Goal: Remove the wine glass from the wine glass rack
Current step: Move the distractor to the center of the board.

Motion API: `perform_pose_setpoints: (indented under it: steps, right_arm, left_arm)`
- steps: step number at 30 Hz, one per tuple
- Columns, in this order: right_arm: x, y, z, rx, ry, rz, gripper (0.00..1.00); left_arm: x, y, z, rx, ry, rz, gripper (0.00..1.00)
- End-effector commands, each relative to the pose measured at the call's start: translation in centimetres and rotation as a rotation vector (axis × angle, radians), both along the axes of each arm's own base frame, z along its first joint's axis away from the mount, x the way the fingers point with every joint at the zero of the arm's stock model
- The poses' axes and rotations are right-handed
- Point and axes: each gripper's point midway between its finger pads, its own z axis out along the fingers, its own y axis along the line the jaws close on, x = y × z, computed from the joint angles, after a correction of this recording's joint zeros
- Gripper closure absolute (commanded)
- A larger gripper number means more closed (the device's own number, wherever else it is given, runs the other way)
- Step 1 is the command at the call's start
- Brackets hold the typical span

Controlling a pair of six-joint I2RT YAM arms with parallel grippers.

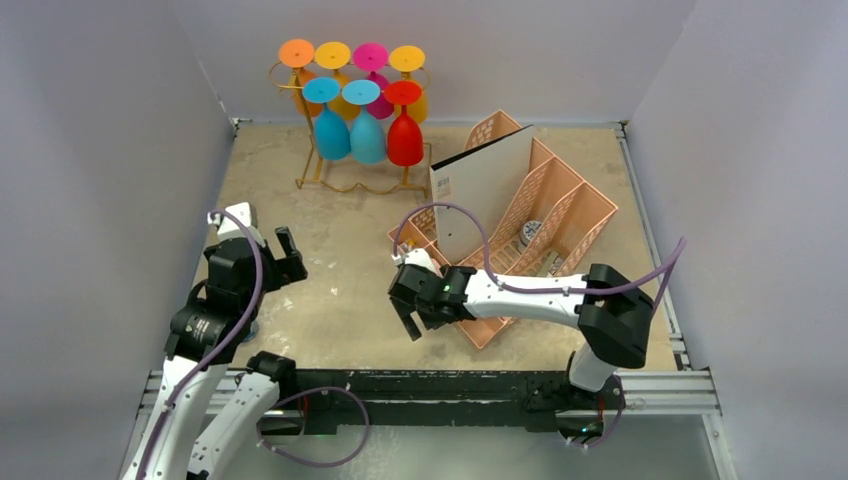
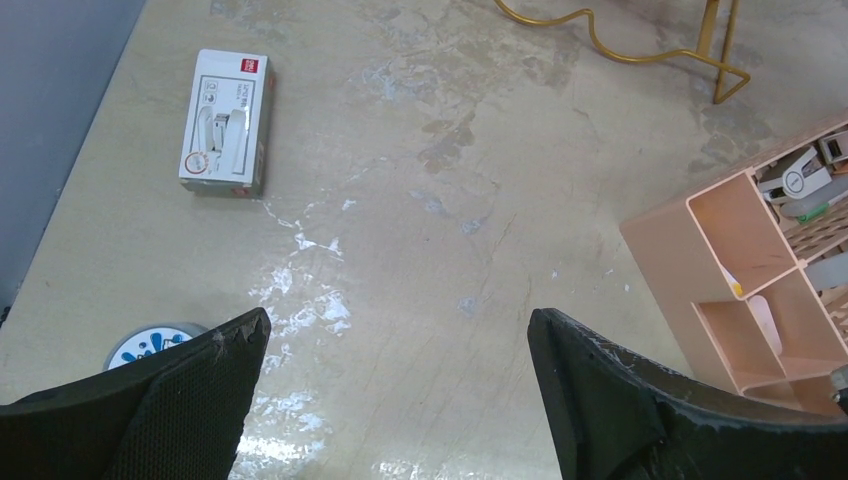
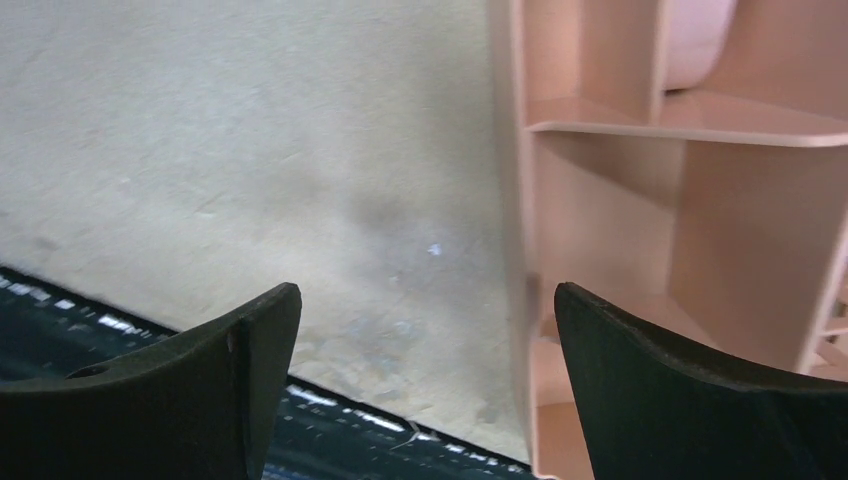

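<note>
Seven wine glasses (image 1: 404,140), one wine glass rack (image 2: 716,40), one peach organiser (image 1: 570,205), one white box (image 2: 226,120).

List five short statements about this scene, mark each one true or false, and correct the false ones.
1. Seven wine glasses hang on the gold rack. True.
2. The left gripper holds a glass. False: it is open and empty, above the table.
3. The right gripper is open, next to the peach organiser. True.
4. The small white box lies inside the organiser. False: it lies on the table, apart from the organiser.
5. The red glass hangs at the left end of the front row. False: in the top view it is at the right end.
</note>
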Motion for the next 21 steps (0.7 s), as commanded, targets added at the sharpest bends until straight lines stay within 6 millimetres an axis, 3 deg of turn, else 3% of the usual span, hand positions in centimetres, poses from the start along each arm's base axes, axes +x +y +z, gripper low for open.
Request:
perform_pose_setpoints:
  steps: [1,5,13,19,21]
  right_arm:
    - [2.5,-5.4,-0.8,-0.18,-0.075,-0.084,0.01]
    - [4.1,-8.0,-2.1,-0.142,-0.009,-0.135,0.01]
    - [7.5,-11.8,-2.1,-0.125,0.004,-0.142,0.01]
    - [10.4,-13.6,-1.4,-0.105,0.036,-0.177,0.01]
    - [10.6,-13.2,-0.7,-0.053,0.065,-0.183,0.01]
  left_arm:
    - [0.2,-0.3,-0.6,-0.007,0.024,-0.008,0.0]
    - [0.3,-0.5,-0.9,-0.006,0.035,-0.014,0.0]
    - [0.4,-0.7,-1.2,-0.008,0.051,-0.024,0.0]
    - [0.5,-0.9,-1.4,-0.009,0.059,-0.035,0.0]
    - [0.5,-0.9,-1.4,-0.009,0.062,-0.036,0.0]
